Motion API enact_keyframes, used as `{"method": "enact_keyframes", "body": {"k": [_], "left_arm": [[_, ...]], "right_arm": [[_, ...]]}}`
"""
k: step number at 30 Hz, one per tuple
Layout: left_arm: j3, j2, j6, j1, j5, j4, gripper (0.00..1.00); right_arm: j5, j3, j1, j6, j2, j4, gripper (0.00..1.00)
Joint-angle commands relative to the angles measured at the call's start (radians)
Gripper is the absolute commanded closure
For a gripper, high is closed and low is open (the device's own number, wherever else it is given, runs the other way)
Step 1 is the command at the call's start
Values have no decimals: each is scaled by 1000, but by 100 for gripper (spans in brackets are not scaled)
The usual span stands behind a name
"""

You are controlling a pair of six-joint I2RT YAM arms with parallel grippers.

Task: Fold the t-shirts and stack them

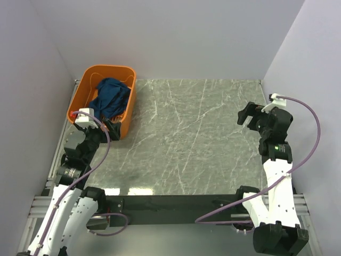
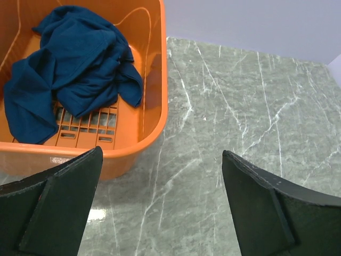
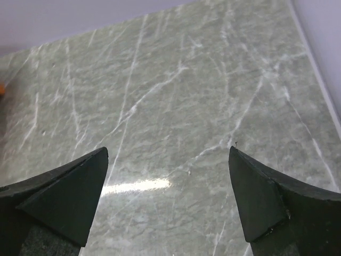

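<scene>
At the far left corner of the table (image 1: 202, 144), an orange basket (image 1: 80, 93) is seen against the side wall. The dark blue t-shirt (image 1: 110, 96) is contained in it, crumpled into a loose heap on the slotted floor, with one fold draped towards the basket's right wall. How many garments are in the heap cannot be told.

Just at the near end of the basket, the left gripper (image 2: 160, 160) is held above the near wall. Its fingers (image 2: 58, 202) are spread wide apart and nothing is gripped between them. Through the gap, the basket's near right corner and the green veined tabletop are seen. The shirt is touched by neither finger.

Near the right edge of the table, well apart from the basket, the right gripper (image 3: 168, 154) is held above the stone surface. Its fingers (image 3: 64, 197) are likewise opened wide, and nothing is held in them. Only veined stone and a bright reflection are shown beneath it.
</scene>
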Motion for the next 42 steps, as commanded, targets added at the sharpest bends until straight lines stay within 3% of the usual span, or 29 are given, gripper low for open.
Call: {"method": "enact_keyframes", "body": {"k": [1,4,9,12,15,17,24,29,32,38,41,42], "left_arm": [[9,-7,3,13,11,58,1],[23,24,-14,27,9,59,1],[179,154,-28,29,-37,10,0],[300,332,-25,41,-87,-20,1],[435,509,-28,113,-25,-53,1],[501,603,-16,153,-3,-85,1],[880,1079,52,168,8,-221,19],[1087,1280,98,168,-64,-275,23],[1185,1400,112,168,-55,-341,27],[1219,1535,110,168,-61,-355,31],[1251,1569,101,168,-66,-370,47],[1261,1579,99,168,-75,-373,64]], "right_arm": [[-147,19,14,-107,-8,46,0],[-515,-15,20,-355,-2,13,0],[-557,-83,38,-418,-20,19,0],[-576,-92,51,-438,-35,19,0],[-744,-101,57,-652,-48,-85,0],[-790,-101,60,-695,-57,-115,0],[-720,-63,58,-709,-6,-177,0],[-703,-70,57,-657,-15,-150,0],[-700,-67,57,-656,-22,-151,0],[-699,-69,51,-647,-17,-148,0],[-711,-64,41,-640,-12,-153,0],[-712,-63,38,-637,-9,-153,0]]}}
